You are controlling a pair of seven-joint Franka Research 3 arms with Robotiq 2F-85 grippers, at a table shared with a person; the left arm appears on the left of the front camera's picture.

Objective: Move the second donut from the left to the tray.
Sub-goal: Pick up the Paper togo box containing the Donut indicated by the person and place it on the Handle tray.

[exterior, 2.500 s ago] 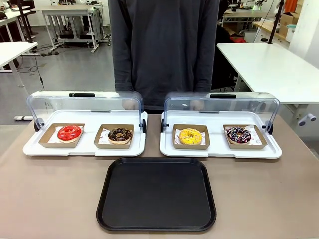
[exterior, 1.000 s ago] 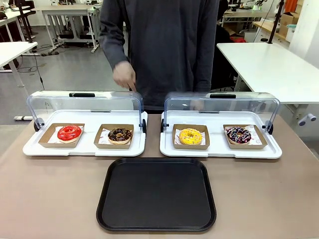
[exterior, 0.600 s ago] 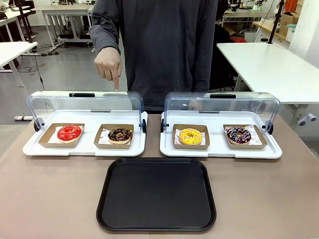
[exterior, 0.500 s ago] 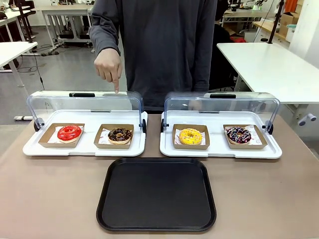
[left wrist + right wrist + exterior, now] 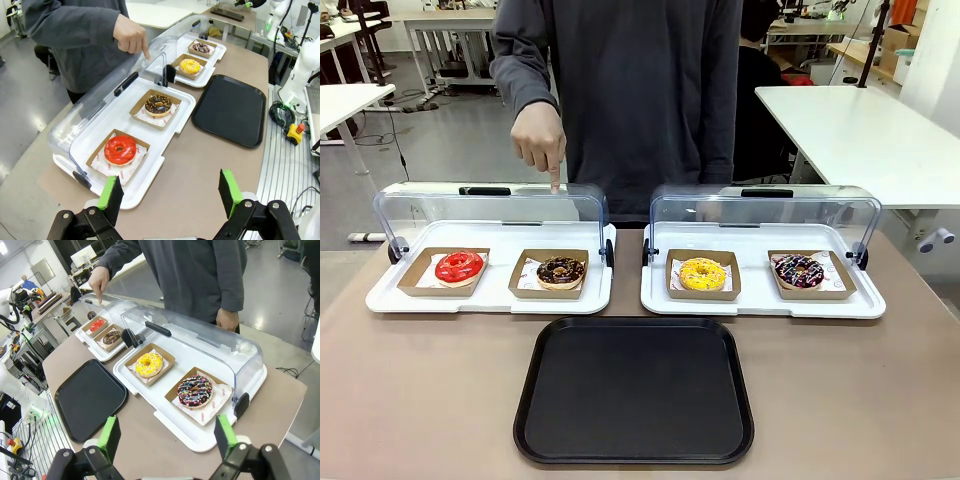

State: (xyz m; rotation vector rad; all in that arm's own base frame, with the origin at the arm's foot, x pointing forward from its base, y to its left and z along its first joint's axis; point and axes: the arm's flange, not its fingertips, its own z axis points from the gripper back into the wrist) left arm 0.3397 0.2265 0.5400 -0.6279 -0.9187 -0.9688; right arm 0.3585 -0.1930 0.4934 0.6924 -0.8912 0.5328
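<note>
The dark chocolate donut with tan crumbs sits in its brown holder in the left white display tray, right of a red donut. The black tray lies bare in front of both display trays. A person's hand points a finger down at the raised clear lid above the chocolate donut. My left gripper is open, high above the table's left end. My right gripper is open, high above the right end.
The right display tray holds a yellow donut and a dark donut with pink-white sprinkles. Both clear lids stand raised at the back. The person stands at the far side. The table's front corners have free room.
The person's hand came up from behind the lid, swung left and now points down over the chocolate donut. The donuts and the tray have not moved.
</note>
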